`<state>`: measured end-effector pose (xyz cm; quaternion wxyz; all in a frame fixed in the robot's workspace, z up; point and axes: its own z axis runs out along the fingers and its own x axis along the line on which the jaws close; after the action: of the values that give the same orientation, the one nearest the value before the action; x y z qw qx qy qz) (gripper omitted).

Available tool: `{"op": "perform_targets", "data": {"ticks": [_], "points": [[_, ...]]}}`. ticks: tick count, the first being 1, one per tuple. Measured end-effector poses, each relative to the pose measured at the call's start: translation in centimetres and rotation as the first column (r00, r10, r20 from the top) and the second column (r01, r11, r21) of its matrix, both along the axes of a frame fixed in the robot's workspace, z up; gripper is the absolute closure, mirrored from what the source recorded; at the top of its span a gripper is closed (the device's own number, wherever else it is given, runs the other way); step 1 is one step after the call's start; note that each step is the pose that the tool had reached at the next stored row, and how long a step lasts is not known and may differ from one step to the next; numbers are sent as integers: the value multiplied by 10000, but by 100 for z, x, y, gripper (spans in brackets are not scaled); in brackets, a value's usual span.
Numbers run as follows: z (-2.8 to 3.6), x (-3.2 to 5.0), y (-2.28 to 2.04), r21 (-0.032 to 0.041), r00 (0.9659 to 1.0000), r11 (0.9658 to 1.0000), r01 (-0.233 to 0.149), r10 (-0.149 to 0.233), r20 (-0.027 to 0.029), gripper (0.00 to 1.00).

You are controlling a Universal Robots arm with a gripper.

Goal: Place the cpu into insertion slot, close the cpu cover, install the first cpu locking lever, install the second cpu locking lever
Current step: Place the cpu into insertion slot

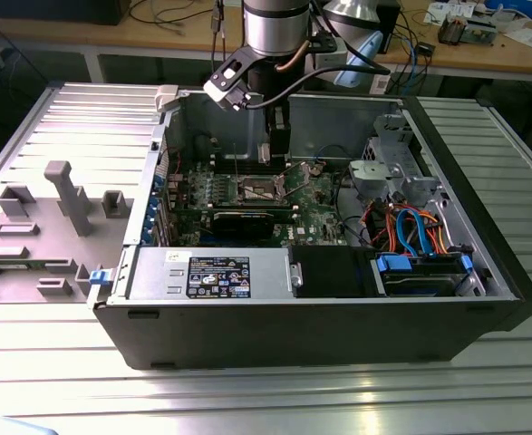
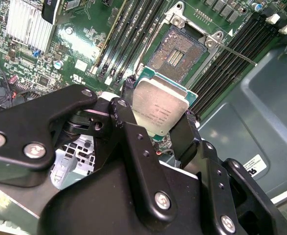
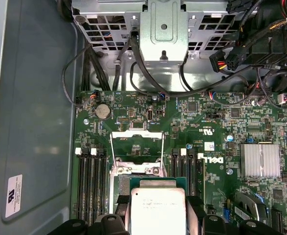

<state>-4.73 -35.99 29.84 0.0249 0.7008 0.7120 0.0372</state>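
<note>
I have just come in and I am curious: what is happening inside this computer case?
The robot's gripper holds the cpu close over the insertion slot on the green board. The cpu is not yet seated in it. The cpu cover is open.

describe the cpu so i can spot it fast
Inside the open computer case, over the green motherboard, find the black gripper. The cpu it grips is the flat square chip with a dull silver top, unlike the dark insertion slot nearby.
</note>
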Motion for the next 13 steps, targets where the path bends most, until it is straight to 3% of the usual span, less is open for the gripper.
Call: {"op": "perform_targets", "data": {"ticks": [3,5,7,10,13], "points": [[-21,0,0,1,10000,10000,-1,1,5,46],[-72,-1,6,0,10000,10000,2,-2,6,46],[-123,0,35,0,10000,10000,0,0,7,46],[-148,-2,85,1,10000,10000,1,-1,7,46],[-188,-22,105,7,10000,10000,-12,12,6,46]]}}
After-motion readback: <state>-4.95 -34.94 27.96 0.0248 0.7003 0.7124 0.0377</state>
